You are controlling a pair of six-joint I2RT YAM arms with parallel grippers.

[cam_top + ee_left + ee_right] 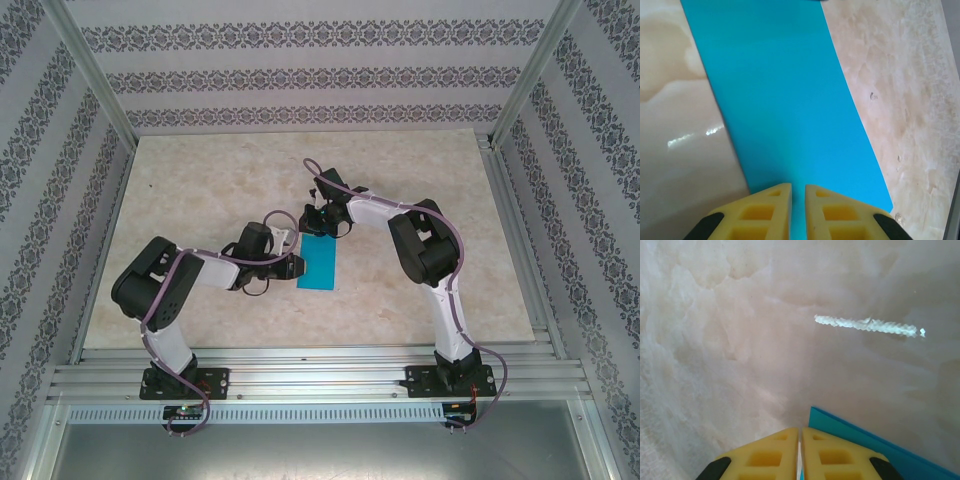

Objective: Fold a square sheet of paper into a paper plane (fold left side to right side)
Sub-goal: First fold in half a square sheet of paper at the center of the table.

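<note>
– Paper, how many pieces?
– One. Bright blue, flat on the table, between the two arms. From above it looks like a tall strip, not a square, so I'd guess it's doubled over.
– How will it handle?
– Very light, thin and limp. That glossy table looks slippery, so I'd expect it to skate under any sideways push. It creases wherever it's pressed, and a hard tug could tear it.
– Where would you take hold?
– At an edge or a corner, never the middle. One arm pins it while the other works under the long left edge and carries that over to the right.
– And the pincers?
– Two, one per arm. The left pincer is over the strip's near end with its fingers drawn almost together, only a slit between them. The right pincer has its fingers pressed together just beside a corner. I can't tell whether either has paper nipped.
</note>
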